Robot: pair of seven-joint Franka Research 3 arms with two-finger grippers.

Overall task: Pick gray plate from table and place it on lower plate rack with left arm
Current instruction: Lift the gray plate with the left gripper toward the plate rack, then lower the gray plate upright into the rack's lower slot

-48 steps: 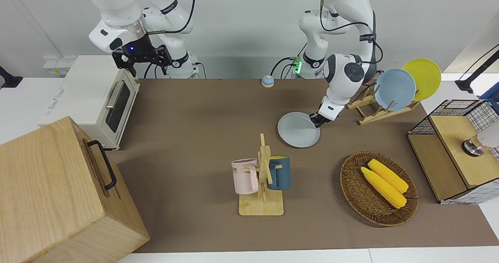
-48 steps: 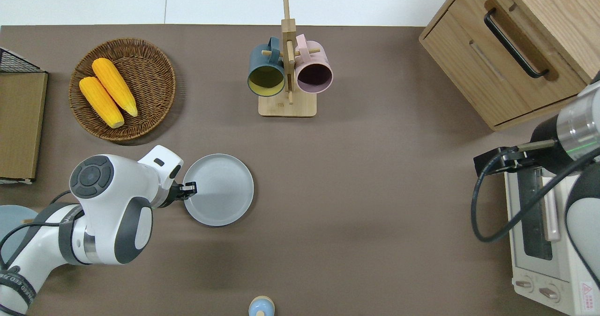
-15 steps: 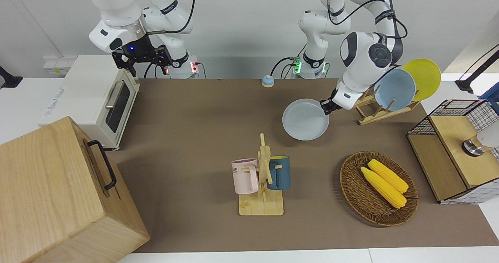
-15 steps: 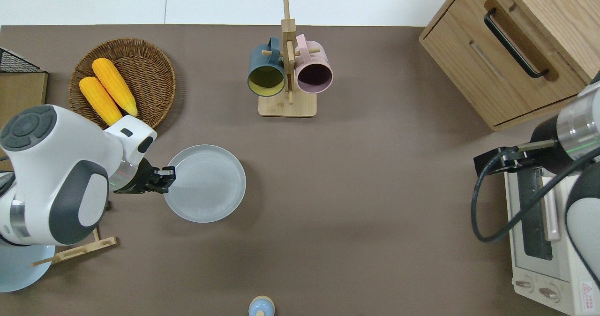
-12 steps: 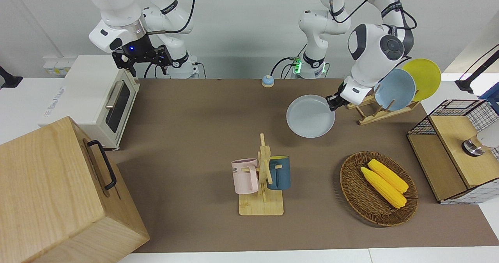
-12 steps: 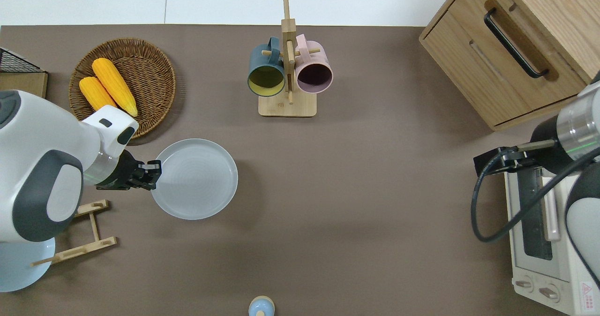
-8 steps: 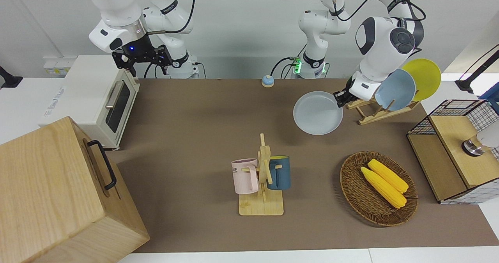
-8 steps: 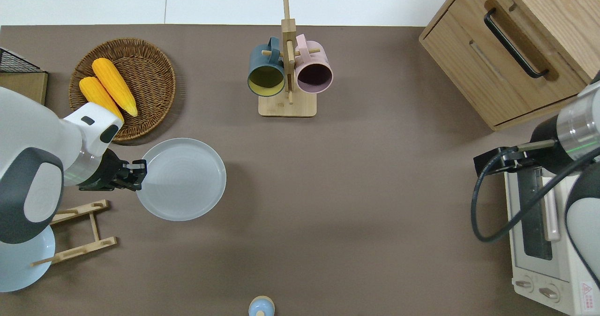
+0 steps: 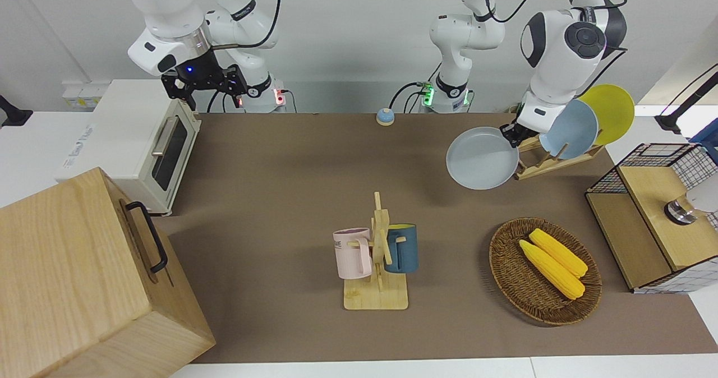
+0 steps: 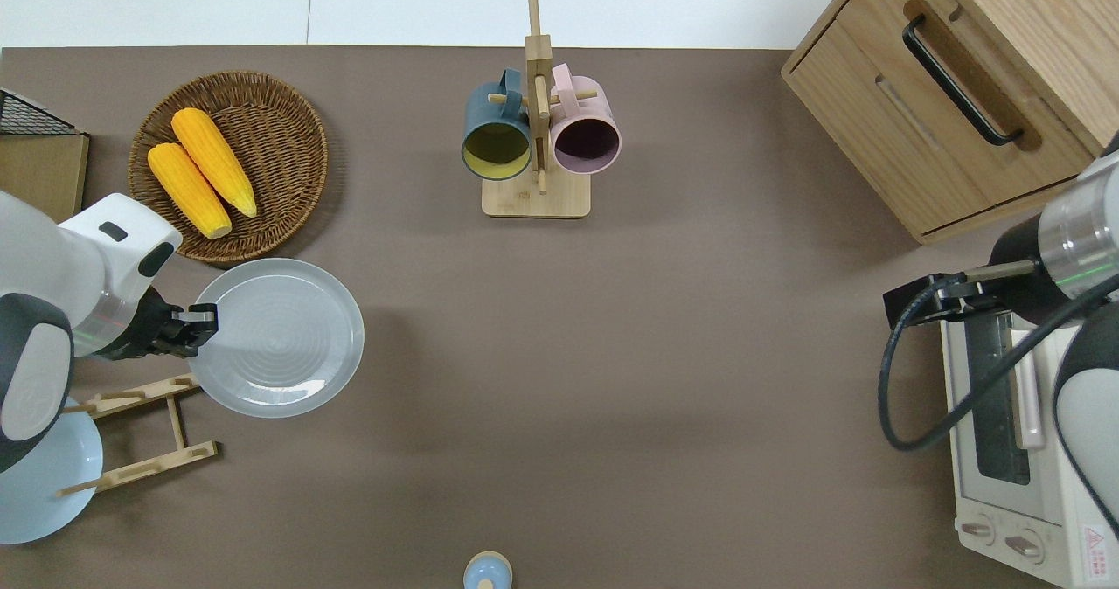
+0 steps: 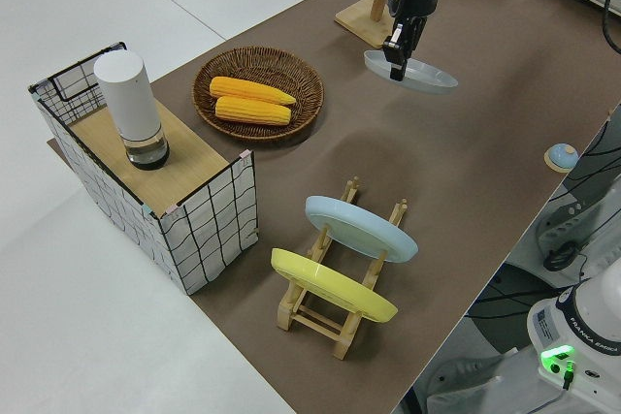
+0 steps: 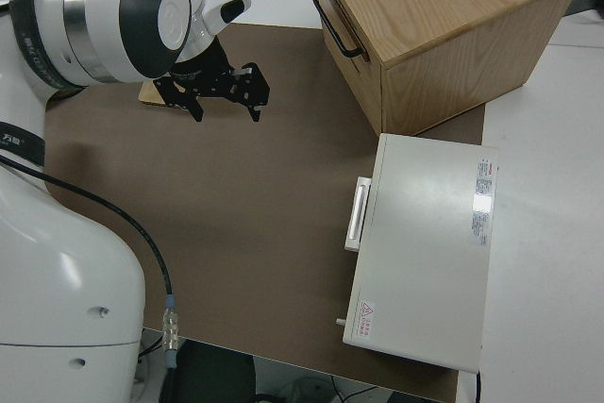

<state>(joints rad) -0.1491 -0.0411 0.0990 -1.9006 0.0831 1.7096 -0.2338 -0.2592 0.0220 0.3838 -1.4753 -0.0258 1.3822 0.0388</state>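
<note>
- While the right arm is sitting parked with its right gripper (image 12: pixel 223 93) spread open, the left gripper (image 10: pixel 199 323) is pinching the rim of the gray plate (image 10: pixel 277 337).
- The gray plate is hanging in the air, roughly level, clear of the brown table (image 10: pixel 664 353).
- It is hovering just beside the free end of the lower plate rack (image 10: pixel 144 436), with the wicker basket (image 10: pixel 288 135) of two corn cobs (image 10: pixel 200 171) farther from the robots.
- The rack is carrying a light blue plate (image 11: pixel 361 229) and a yellow plate (image 11: pixel 332 285), both leaning between its pegs.
- The mug stand (image 9: pixel 378 254) is standing well apart, holding a pink mug (image 9: pixel 352 253) and a dark blue mug (image 9: pixel 403 248).
</note>
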